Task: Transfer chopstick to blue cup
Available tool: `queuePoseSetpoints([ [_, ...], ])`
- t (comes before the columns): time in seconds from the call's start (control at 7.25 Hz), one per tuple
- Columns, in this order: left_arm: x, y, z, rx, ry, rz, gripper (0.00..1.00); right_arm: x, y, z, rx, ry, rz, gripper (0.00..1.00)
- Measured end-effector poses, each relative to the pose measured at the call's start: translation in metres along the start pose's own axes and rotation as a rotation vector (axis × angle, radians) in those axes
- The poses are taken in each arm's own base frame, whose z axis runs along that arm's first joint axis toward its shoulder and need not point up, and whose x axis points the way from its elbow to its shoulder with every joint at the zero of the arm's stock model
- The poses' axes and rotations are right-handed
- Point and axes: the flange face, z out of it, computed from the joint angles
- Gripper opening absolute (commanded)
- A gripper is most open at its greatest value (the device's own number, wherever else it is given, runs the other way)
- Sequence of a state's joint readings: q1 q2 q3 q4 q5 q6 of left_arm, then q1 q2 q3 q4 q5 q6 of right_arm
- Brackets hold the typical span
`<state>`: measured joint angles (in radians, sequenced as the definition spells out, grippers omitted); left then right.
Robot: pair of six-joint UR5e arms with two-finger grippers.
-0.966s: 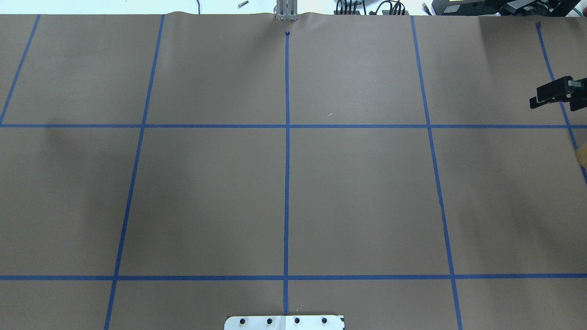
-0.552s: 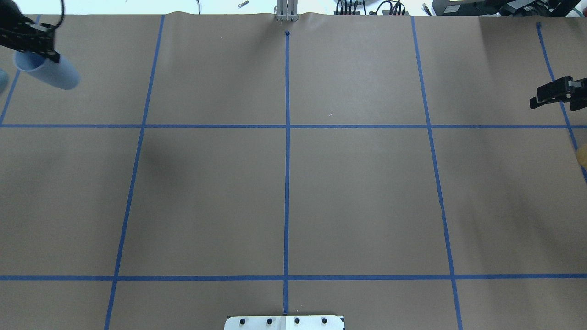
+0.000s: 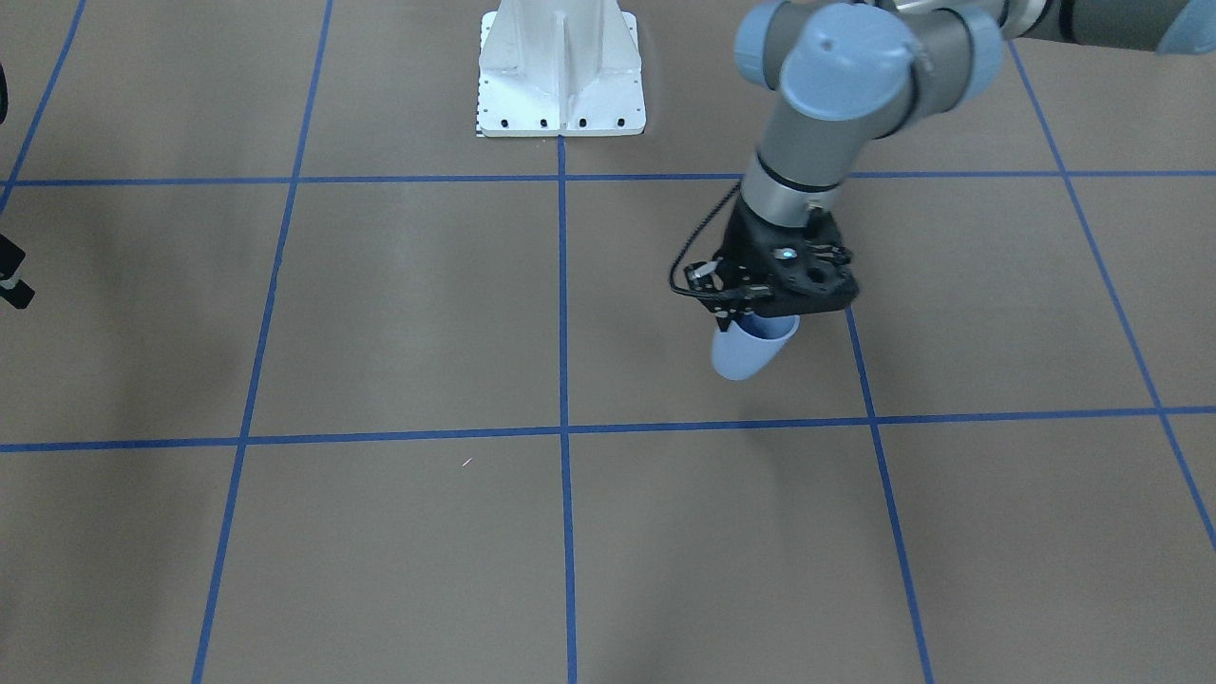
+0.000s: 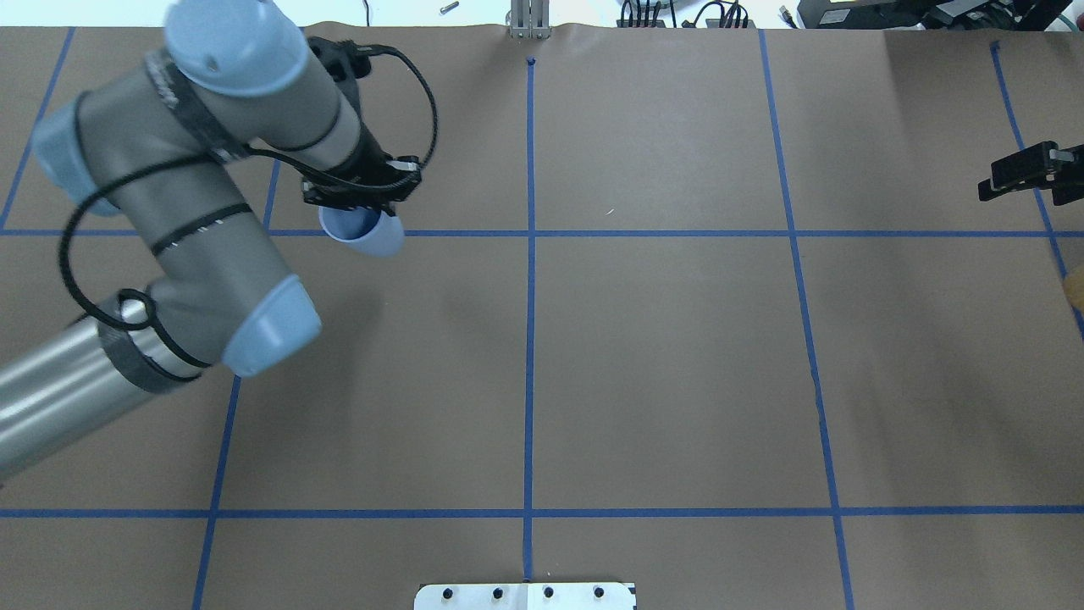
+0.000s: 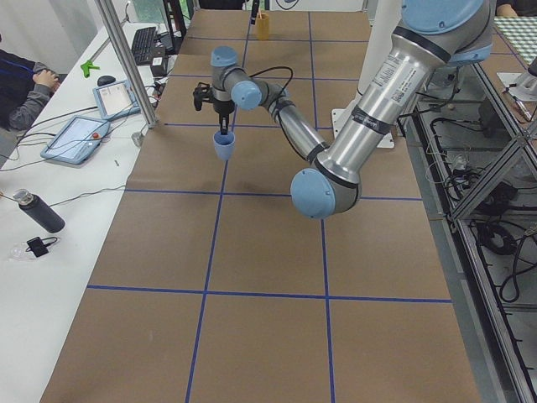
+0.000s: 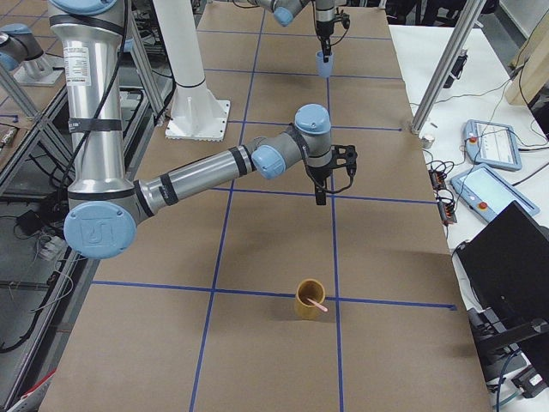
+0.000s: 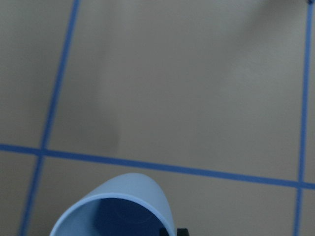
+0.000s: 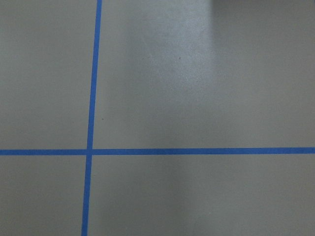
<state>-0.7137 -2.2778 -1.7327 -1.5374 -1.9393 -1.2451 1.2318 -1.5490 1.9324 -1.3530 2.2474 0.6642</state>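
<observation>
Blue cup [image 4: 370, 235] has travelled inward, pinched in left tool [image 4: 349, 212].

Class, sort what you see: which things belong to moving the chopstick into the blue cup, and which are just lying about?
Job: blue cup, held by left tool; chopstick, in yellow cup.
Lying about: tablet, dark bottle, keyboard.

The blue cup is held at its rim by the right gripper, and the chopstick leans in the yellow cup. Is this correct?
Not quite. The left gripper holds the blue cup at its rim. The overhead exterior view shows it, because the holding arm comes in from that view's left. The chopstick does lean in the yellow cup.
</observation>
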Motion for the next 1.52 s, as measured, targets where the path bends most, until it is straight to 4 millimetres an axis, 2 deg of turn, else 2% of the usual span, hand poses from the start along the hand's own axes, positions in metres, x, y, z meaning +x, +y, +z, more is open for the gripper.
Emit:
queuePoseSetpoints([
  [0.14, 0.047, 0.037, 0.017, 0.01, 0.001, 0.02, 0.0, 0.0, 0.0, 0.0, -0.001, 0.0, 0.0, 1.0],
  [0.41, 0.121, 0.101, 0.05, 0.042, -0.019, 0.093, 0.0, 0.0, 0.0, 0.001, -0.002, 0.0, 0.0, 1.0],
  [0.55, 0.144, 0.121, 0.06, 0.067, -0.03, 0.12, 0.0, 0.0, -0.001, 0.002, -0.004, 0.001, 0.001, 1.0],
  [0.83, 0.158, 0.137, 0.069, 0.083, -0.044, 0.14, 0.0, 0.0, -0.001, 0.002, -0.004, 0.001, 0.001, 1.0],
  [0.97, 0.159, 0.141, 0.072, 0.083, -0.049, 0.146, 0.21, 0.001, -0.001, 0.003, -0.005, 0.001, 0.002, 1.0],
  [1.24, 0.158, 0.143, 0.075, 0.081, -0.052, 0.151, 0.91, 0.001, -0.001, 0.003, -0.005, 0.001, 0.002, 1.0],
  [1.38, 0.158, 0.144, 0.072, 0.081, -0.046, 0.152, 0.97, 0.0, -0.001, 0.003, -0.004, 0.001, 0.002, 1.0],
  [1.52, 0.158, 0.145, 0.061, 0.084, -0.023, 0.154, 0.97, 0.0, -0.001, 0.002, -0.004, 0.0, 0.0, 1.0],
])
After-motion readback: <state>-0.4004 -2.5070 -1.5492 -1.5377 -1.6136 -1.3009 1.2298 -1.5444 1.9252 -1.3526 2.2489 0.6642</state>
